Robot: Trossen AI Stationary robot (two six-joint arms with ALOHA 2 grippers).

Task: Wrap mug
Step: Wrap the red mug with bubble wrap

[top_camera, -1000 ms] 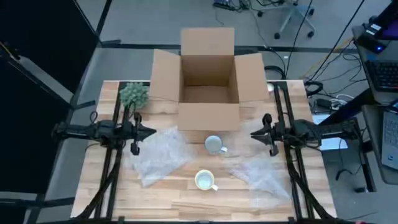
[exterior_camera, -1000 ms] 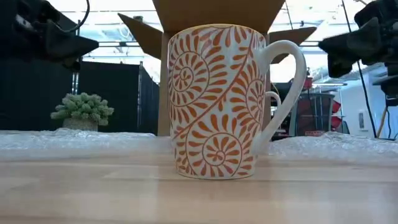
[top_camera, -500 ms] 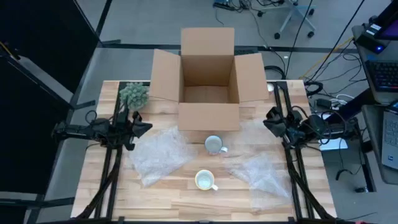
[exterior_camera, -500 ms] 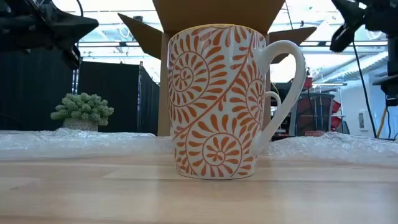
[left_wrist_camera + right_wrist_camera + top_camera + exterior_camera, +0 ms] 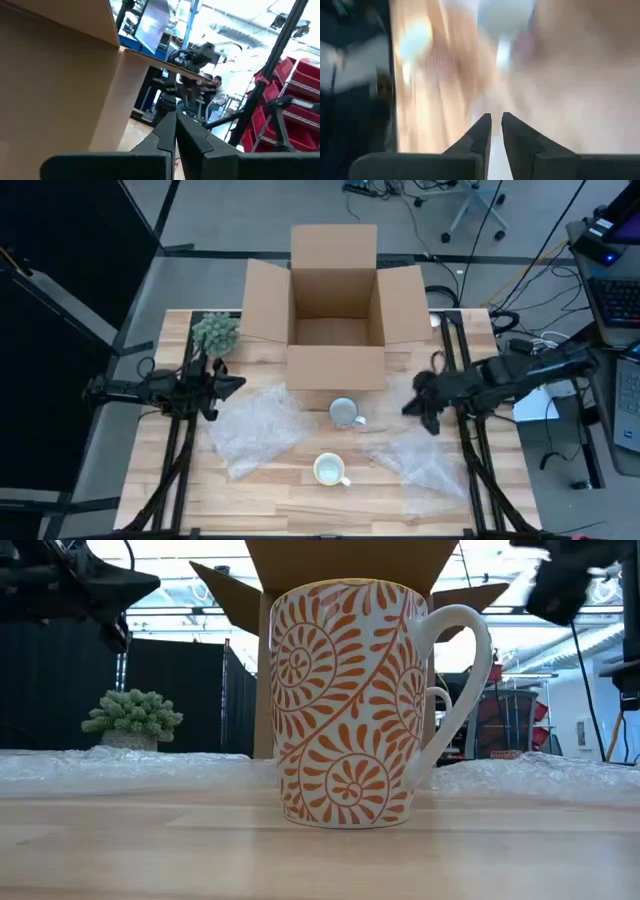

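A white mug with orange swirls (image 5: pixel 327 470) (image 5: pixel 350 705) stands upright on its base on the wooden table, near the front edge. A pale mug (image 5: pixel 345 413) stands just behind it. One bubble-wrap sheet (image 5: pixel 255 430) lies flat to the mugs' left, another (image 5: pixel 425 460) to their right. My left gripper (image 5: pixel 228 386) (image 5: pixel 175 122) hovers shut above the left sheet's far edge. My right gripper (image 5: pixel 412 408) (image 5: pixel 496 120) hangs above the right sheet's far edge, right of the pale mug, its fingers shut or all but shut with nothing between them.
An open cardboard box (image 5: pixel 335 310) stands at the table's far middle, its flaps spread wide. A small potted plant (image 5: pixel 215 332) sits at the far left corner. Bare wood (image 5: pixel 290 505) lies along the front edge.
My right gripper first drew back toward the table's right edge, then swung out toward the left and near, to a spot over the right sheet beside the pale mug. My left gripper has pulled back slightly toward the left edge. Mugs and sheets have stayed put.
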